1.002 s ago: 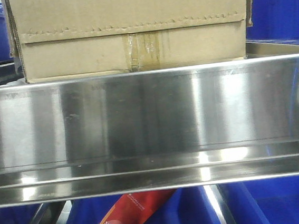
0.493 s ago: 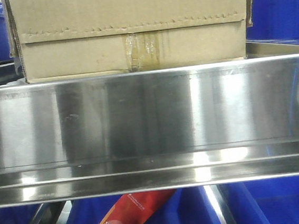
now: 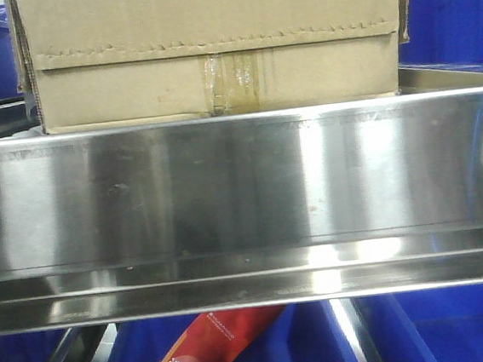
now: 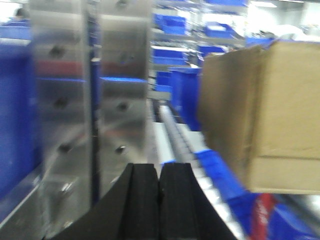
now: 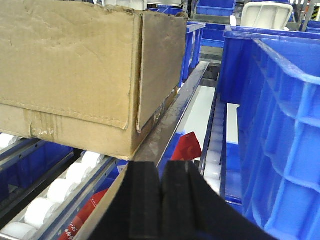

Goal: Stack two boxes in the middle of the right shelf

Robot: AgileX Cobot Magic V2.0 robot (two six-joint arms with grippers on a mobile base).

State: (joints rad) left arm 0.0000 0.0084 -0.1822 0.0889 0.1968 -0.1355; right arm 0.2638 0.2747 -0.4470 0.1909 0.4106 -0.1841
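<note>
A brown cardboard box [image 3: 211, 47] with taped seams sits on the shelf behind a steel rail [image 3: 244, 206]. It also shows in the left wrist view [image 4: 265, 115] to the right of my left gripper [image 4: 159, 172], and in the right wrist view [image 5: 85, 70] up and left of my right gripper [image 5: 164, 172]. Both grippers are shut and hold nothing. Only one box is in view; a second box is out of view.
Blue bins [image 5: 280, 125] stand close on the right of my right gripper. White rollers [image 5: 55, 197] run under the box. A steel upright [image 4: 90, 100] stands left of my left gripper. A red packet [image 3: 207, 351] lies below the rail.
The view shifted very slightly; reflections on the steel rail moved a little. The box stays in place.
</note>
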